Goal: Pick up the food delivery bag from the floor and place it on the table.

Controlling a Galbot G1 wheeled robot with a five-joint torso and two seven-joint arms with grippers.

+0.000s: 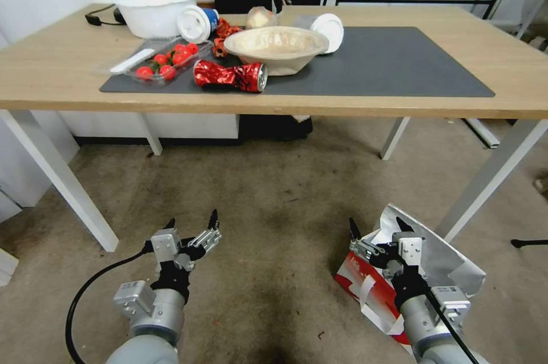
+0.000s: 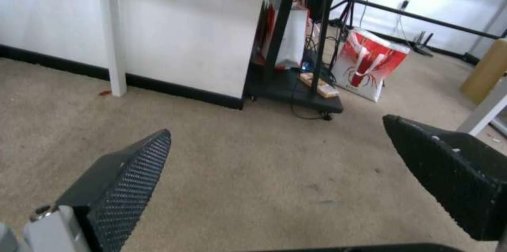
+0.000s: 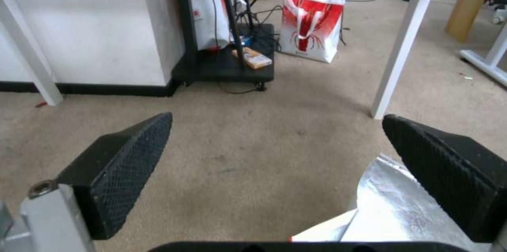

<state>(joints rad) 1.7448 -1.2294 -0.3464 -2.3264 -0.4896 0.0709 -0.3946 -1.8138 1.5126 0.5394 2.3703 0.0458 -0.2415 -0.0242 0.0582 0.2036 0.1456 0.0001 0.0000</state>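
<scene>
Two grippers hang low over the floor [image 1: 274,204], both with fingers spread apart and holding nothing. At five o'clock in the head view, the right gripper [image 1: 377,228] sits above the food delivery bag [image 1: 451,264] lying there. Its wrist camera shows the bag's shiny silver lining. At seven o'clock, the left gripper [image 1: 192,220] is over bare floor. At twelve o'clock stands the table [image 1: 514,76].

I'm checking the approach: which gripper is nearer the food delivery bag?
Right. The right gripper hovers open over the food delivery bag; the left gripper is open over bare floor, well aside.
</scene>
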